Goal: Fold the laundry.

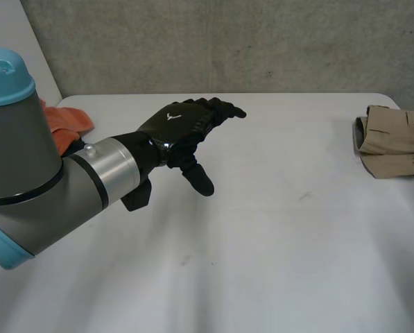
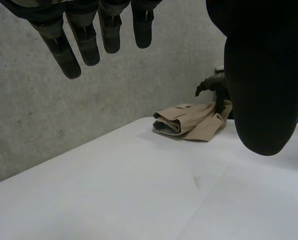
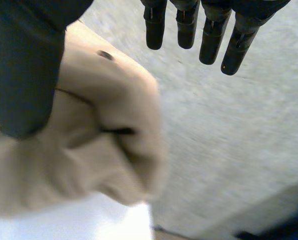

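Khaki garment [image 1: 394, 142], folded, lies at the 3 o'clock edge of the white table [image 1: 262, 243]. The left hand [image 1: 182, 128] hovers over the table toward 10 o'clock, its fingers [image 2: 64, 55] straight, spread and holding nothing. The right hand [image 3: 24, 60] is at the garment, its fingers [image 3: 208, 40] straight and clear of the cloth. An orange cloth [image 1: 71, 119] lies at 9 o'clock.

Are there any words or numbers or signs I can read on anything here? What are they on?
There are no words or numbers to read in these pictures.
Left hand: it has a small white mark on its back, which is a shape and not letters.
Beige folded garment: plain, with no writing.
Orange cloth: plain, with no writing.
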Tool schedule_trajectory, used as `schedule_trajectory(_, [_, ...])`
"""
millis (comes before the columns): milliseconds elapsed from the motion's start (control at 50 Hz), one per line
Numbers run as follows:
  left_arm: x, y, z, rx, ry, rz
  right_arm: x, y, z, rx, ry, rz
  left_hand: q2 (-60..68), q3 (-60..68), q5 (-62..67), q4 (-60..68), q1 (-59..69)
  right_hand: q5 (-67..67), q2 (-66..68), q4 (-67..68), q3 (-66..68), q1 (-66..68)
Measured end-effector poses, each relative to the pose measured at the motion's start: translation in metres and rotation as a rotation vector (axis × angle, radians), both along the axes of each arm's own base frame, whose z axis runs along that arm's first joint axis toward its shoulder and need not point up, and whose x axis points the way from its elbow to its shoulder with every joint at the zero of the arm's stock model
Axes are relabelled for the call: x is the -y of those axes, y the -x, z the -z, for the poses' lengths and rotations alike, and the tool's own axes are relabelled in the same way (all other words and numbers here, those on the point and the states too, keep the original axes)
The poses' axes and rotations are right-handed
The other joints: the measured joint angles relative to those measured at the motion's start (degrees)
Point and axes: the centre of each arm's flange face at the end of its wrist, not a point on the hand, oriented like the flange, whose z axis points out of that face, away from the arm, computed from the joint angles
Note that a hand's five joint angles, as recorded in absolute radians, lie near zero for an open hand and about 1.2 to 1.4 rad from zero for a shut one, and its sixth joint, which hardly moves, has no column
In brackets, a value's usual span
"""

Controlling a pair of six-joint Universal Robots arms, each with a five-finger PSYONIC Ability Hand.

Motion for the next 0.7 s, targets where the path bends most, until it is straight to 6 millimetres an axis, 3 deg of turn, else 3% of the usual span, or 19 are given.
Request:
schedule_trajectory(80, [0.000,0.000,-0.001,-0.001,0.003,0.000,-0.007,0.008,-0.023,-0.153,-0.029,0.063,0.00,0.00,0.00,0.00,0.00,-0.46,0.00,0.00,0.00,0.00])
schedule_trajectory(140, [0.000,-0.001,-0.004,-0.005,0.012,0.000,-0.016,0.012,-0.063,-0.331,-0.021,0.113,0.00,0.00,0.00,0.00,0.00,-0.49,0.00,0.00,0.00,0.00])
schedule_trajectory(240, [0.000,-0.002,-0.009,-0.013,0.028,-0.002,-0.024,-0.004,-0.103,-0.407,0.045,0.111,0.00,0.00,0.00,0.00,0.00,-0.49,0.00,0.00,0.00,0.00])
schedule_trajectory(260, [-0.001,-0.002,-0.011,-0.015,0.032,-0.004,-0.031,-0.028,-0.121,-0.406,0.098,0.075,0.00,0.00,0.00,0.00,0.00,-0.49,0.00,0.00,0.00,0.00])
schedule_trajectory(340, [0.000,-0.004,-0.015,-0.020,0.044,-0.014,-0.048,-0.087,-0.142,-0.348,0.183,-0.060,0.00,0.00,0.00,0.00,0.00,-0.49,0.01,0.00,0.00,0.00])
schedule_trajectory(360, [0.001,-0.006,-0.016,-0.021,0.049,-0.024,-0.057,-0.111,-0.144,-0.314,0.201,-0.129,0.00,0.00,0.00,0.00,0.00,-0.49,0.00,0.00,0.00,0.00])
schedule_trajectory(420, [0.011,-0.013,-0.018,-0.020,0.065,-0.074,-0.090,-0.177,-0.141,-0.205,0.210,-0.354,0.00,0.00,0.00,0.00,0.00,-0.49,0.00,0.00,0.00,0.00])
schedule_trajectory(440, [0.012,-0.014,-0.018,-0.020,0.067,-0.081,-0.093,-0.182,-0.140,-0.196,0.208,-0.375,0.00,0.00,0.00,0.00,0.00,-0.49,0.00,0.00,0.00,0.00])
schedule_trajectory(500, [0.035,-0.031,-0.019,-0.018,0.085,-0.175,-0.144,-0.238,-0.128,-0.092,0.157,-0.622,0.00,0.00,0.00,0.00,0.00,-0.49,0.00,0.00,0.00,0.00])
schedule_trajectory(580, [0.071,-0.059,-0.015,-0.005,0.107,-0.299,-0.208,-0.278,-0.101,-0.024,0.048,-0.848,0.00,-0.01,0.00,0.00,0.00,-0.49,0.00,0.00,-0.07,0.00])
schedule_trajectory(620, [0.095,-0.076,-0.009,0.016,0.129,-0.365,-0.236,-0.289,-0.083,-0.010,-0.019,-0.926,0.00,0.00,0.00,0.00,0.00,-0.49,0.00,0.00,-0.07,0.00])
schedule_trajectory(700, [0.137,-0.112,0.007,0.094,0.188,-0.472,-0.272,-0.294,-0.055,-0.008,-0.127,-0.994,0.00,0.00,0.00,0.00,0.00,-0.49,0.00,0.00,-0.07,0.00])
